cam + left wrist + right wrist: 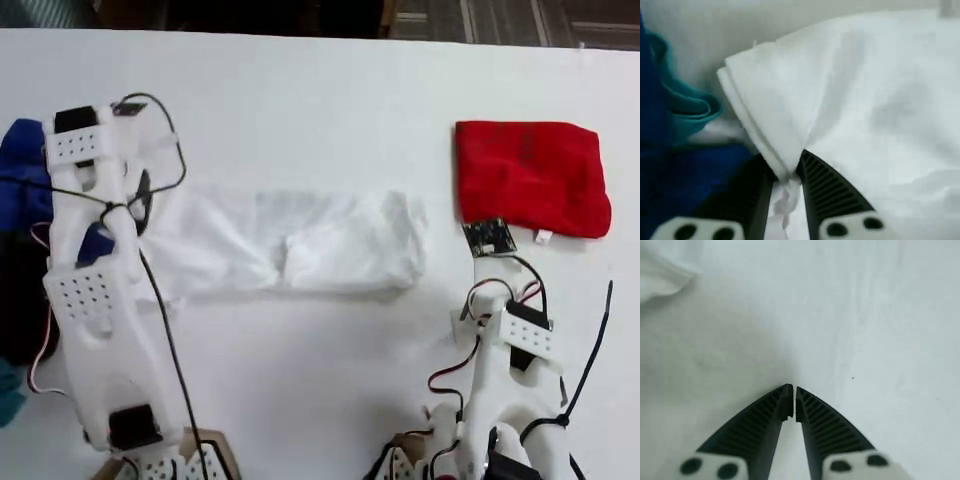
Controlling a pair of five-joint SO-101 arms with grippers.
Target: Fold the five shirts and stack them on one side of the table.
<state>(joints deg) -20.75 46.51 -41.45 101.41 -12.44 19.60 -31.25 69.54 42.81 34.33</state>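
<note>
- white shirt: folded into a long rumpled band, lying across the centre.
- red shirt: folded flat, at 2 o'clock.
- blue shirt: bunched at 9 o'clock.
- teal shirt: crumpled at 8 o'clock.

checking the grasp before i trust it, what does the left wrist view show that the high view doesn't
Left wrist view adds the left arm's fingers pinched on a folded edge of the white shirt. High view adds the folded red shirt, lying apart on the table, and the white shirt's whole length. Both share the white shirt, the blue cloth and the teal cloth.
</note>
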